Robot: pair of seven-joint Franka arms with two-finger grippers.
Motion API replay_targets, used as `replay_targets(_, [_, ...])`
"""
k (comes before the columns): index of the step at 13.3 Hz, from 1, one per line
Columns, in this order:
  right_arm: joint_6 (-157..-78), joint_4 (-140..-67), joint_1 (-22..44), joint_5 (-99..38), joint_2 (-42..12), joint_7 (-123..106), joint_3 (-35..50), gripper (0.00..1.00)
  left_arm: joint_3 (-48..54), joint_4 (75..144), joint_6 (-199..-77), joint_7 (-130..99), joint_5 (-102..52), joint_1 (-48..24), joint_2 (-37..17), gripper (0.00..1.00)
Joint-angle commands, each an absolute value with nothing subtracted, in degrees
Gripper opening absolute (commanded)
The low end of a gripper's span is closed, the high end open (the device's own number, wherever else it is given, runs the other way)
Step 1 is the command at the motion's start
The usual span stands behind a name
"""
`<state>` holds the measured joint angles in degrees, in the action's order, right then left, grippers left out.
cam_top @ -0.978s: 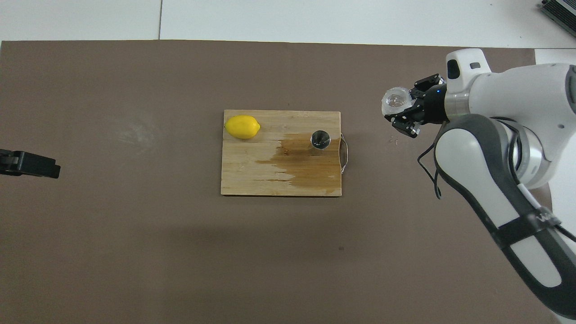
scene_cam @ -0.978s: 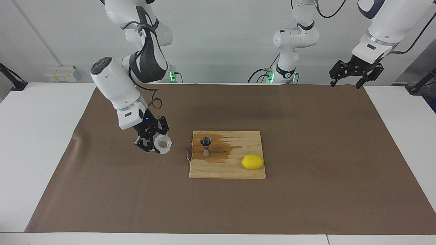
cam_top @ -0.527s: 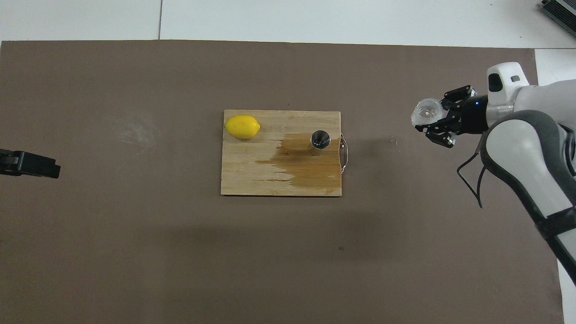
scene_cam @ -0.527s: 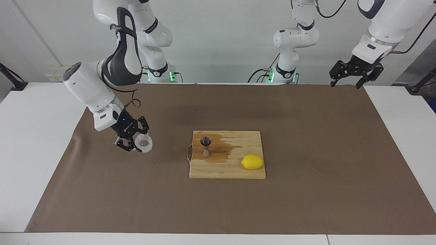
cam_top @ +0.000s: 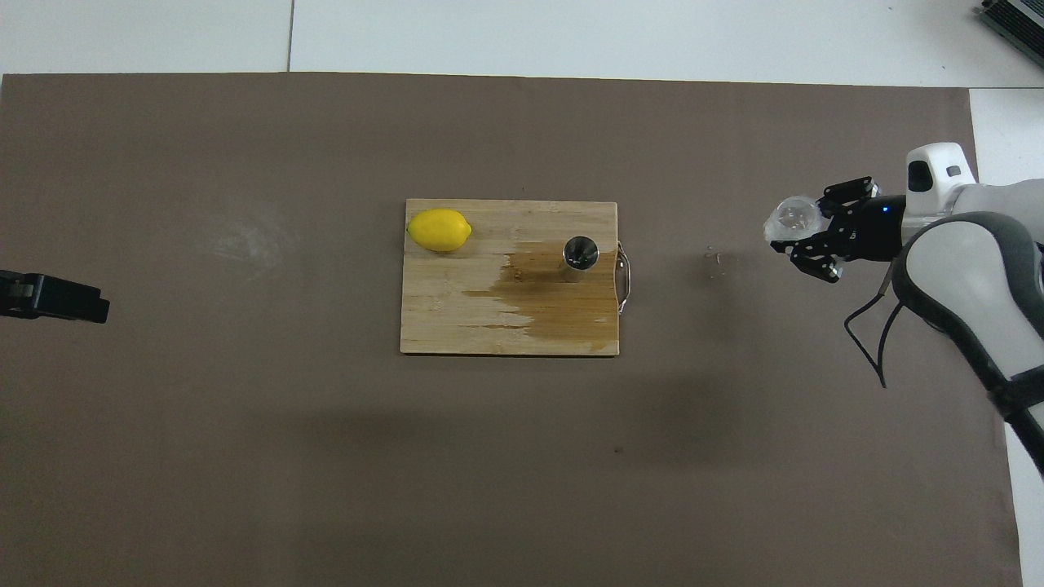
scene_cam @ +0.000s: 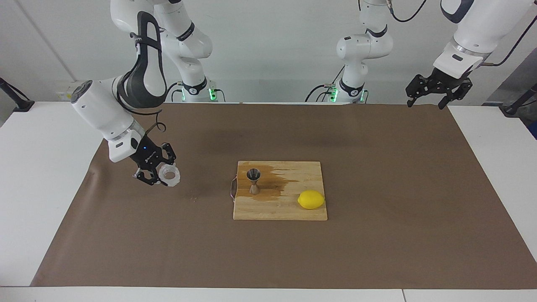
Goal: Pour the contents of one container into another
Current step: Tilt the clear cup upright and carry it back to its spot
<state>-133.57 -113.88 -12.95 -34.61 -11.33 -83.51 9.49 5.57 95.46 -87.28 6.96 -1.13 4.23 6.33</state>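
The right tool (scene_cam: 158,173) is clamped shut on the small translucent cup (scene_cam: 170,175), holding it by the wall with its mouth tipped sideways, in the air over the brown mat (scene_cam: 377,251) toward the right arm's end of the tabletop. The steel jigger (scene_cam: 253,180) stands upright on the wooden cutting board (scene_cam: 289,212), on the board's edge toward the right arm, with a dark wet stain (scene_cam: 277,184) spread around its foot and a lemon (scene_cam: 311,199) on the same board, well apart. Cup and jigger are well apart, so the step in hand looks like setting the cup down rather than pouring. To do it well, the wrist should turn until the cup's base faces down, then lower slowly until the base rests flat on the mat before the grip lets go; released while tilted, so light a cup would likely tip or roll. A few small specks (scene_cam: 194,197) lie on the mat between cup and board. The left tool (scene_cam: 439,90) waits with its jaws spread wide and empty, raised over the middle of the mat's edge at the left arm's end.
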Motion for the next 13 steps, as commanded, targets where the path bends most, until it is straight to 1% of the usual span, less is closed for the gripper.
replay_targets(1, [-142.5, -118.6, -10.5, -40.1, -12.1, -86.4, 10.1, 0.41, 6.0, 96.8, -86.9, 6.7, -0.4, 5.0, 7.8, 1.0])
replay_targets(4, [-145.3, -118.9, -9.4, -42.9, -14.6, -90.3, 10.1, 0.41, 6.0, 96.8, -86.9, 6.7, -0.4, 5.0, 7.8, 1.0])
replay_targets(6, [-145.5, -119.4, -9.5, -43.9, -17.0, -97.1, 10.1, 0.42, 6.0, 96.8, -86.9, 6.7, -0.4, 5.0, 7.8, 1.0])
replay_targets(9, [-146.2, -120.1, -9.5, -45.4, -17.8, -103.3, 10.2, 0.43, 6.0, 96.8, -86.9, 6.7, -0.4, 5.0, 7.8, 1.0])
replay_targets(10, [-147.6, -121.1, -9.1, -45.5, -18.3, -106.5, 10.2, 0.43, 6.0, 96.8, -86.9, 6.7, -0.4, 5.0, 7.8, 1.0])
replay_targets(11, [-149.5, -121.0, -8.4, -47.6, -19.2, -109.5, 10.2, 0.43, 6.0, 96.8, -86.9, 6.7, -0.4, 5.0, 7.8, 1.0])
replay_targets(13, [-150.1, -121.0, -8.2, -52.6, -20.4, -114.5, 10.2, 0.44, 6.0, 96.8, -86.9, 6.7, -0.4, 5.0, 7.8, 1.0])
